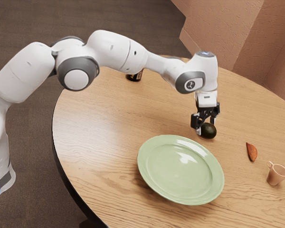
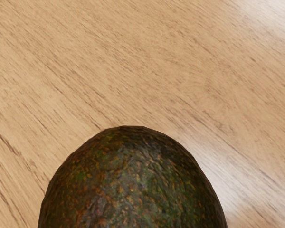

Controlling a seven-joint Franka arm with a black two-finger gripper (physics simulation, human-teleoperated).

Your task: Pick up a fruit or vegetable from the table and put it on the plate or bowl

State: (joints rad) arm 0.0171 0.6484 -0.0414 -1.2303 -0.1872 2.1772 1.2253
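A dark green avocado sits low over the wooden table, just beyond the far rim of the pale green plate. My gripper comes straight down on it, and its black fingers press the avocado from both sides, so it is shut on the fruit. In the wrist view the avocado's rough brown-green skin bulks directly under my hand, with bare wood grain around it. Whether the avocado still touches the table I cannot tell.
An orange-brown wedge of fruit lies toward the exterior view's right, with a small tan cup beside it near the table edge. A dark object stands at the far edge behind my arm. Brown walls rise beyond the table.
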